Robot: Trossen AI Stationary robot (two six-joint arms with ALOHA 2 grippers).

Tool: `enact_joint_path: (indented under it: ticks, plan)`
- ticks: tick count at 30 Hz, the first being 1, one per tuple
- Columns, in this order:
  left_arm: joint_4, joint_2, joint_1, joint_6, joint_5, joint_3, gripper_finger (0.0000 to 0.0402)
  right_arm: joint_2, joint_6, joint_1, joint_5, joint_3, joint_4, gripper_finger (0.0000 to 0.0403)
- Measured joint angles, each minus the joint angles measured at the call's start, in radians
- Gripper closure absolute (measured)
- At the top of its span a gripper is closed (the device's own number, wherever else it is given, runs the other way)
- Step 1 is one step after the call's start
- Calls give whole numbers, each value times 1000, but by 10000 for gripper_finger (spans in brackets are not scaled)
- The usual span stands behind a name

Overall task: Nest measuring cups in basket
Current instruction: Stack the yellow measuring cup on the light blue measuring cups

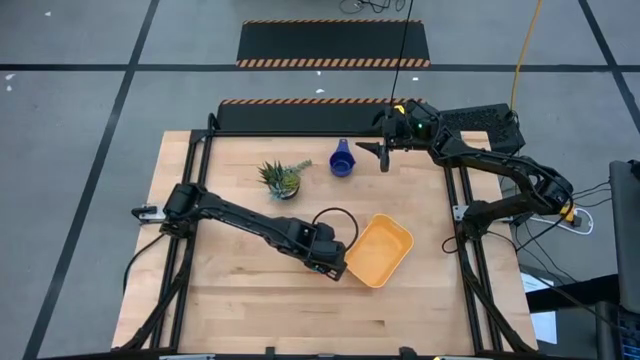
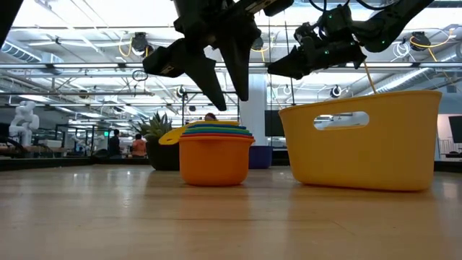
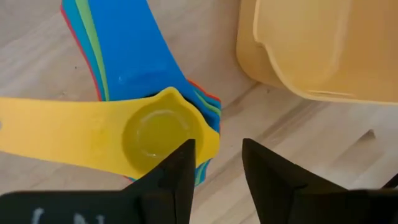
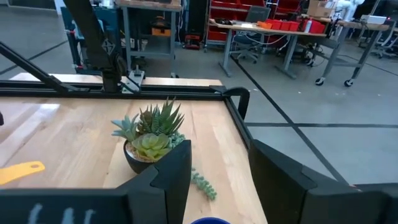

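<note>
Our left gripper [image 3: 216, 167] hangs open, holding nothing, over the nested measuring cups [image 3: 143, 118] beside the basket [image 1: 380, 250]. Our right gripper [image 1: 384, 150] hovers open and empty near the dark blue cup [image 1: 342, 160].

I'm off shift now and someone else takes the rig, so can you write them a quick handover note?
Left tool: open, hovering just above the nested stack of cups, gripping nothing.
Right tool: open, empty, raised at the table's far side by the lone blue cup and the potted plant.
The stack stands on the table beside the basket, not in it; a small yellow cup sits on top.
Done: most cups nested.
Left: add the blue cup to the stack and get the stack into the basket.
</note>
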Motion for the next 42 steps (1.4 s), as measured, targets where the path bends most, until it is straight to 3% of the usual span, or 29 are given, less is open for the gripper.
enact_joint_path:
  ticks: [6,18,23,30,38,42]
  plan:
    - [-28,-1,-9,23,0,0,266,0,6,0,0,0,0,250]
    - [-381,-87,-80,-108,-1,-6,266,0,7,0,0,0,13,250]
    - [-329,-74,-82,-82,38,-102,266,0,10,0,0,0,16,250]
    - [-287,-76,-37,-25,-38,-247,266,0,29,0,0,0,15,250]
    - [20,-76,13,133,8,-347,266,0,28,0,0,0,15,250]
    - [-49,-76,57,168,-35,-366,266,0,26,0,0,0,15,250]
